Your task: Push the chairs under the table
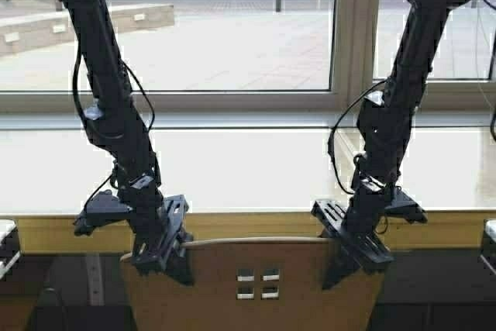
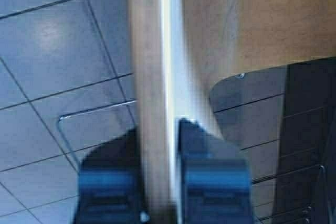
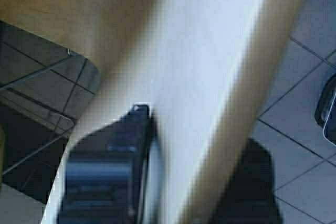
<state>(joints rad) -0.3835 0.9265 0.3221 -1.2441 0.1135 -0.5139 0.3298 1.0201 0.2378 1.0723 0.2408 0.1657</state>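
One of the chairs (image 1: pixel 217 288), tan plywood with small square holes in its curved backrest, stands at the bottom centre, its back just in front of the table's yellowish front edge (image 1: pixel 248 225). The table (image 1: pixel 256 168) has a pale glossy top running along the window. My left gripper (image 1: pixel 167 257) is shut on the backrest's left top corner, and my right gripper (image 1: pixel 350 257) is shut on the right top corner. In the left wrist view the gripper (image 2: pixel 157 129) straddles the backrest edge (image 2: pixel 152 51). In the right wrist view the gripper (image 3: pixel 197 129) clamps the backrest (image 3: pixel 210 51) from both sides.
A large window and sill (image 1: pixel 232 102) run behind the table. Grey tiled floor (image 2: pixel 47 35) lies below, with the chair's chrome leg (image 2: pixel 94 109) on it. A pale table support (image 1: pixel 94 277) stands under the edge at left. A dark object (image 3: pixel 328 111) sits on the floor.
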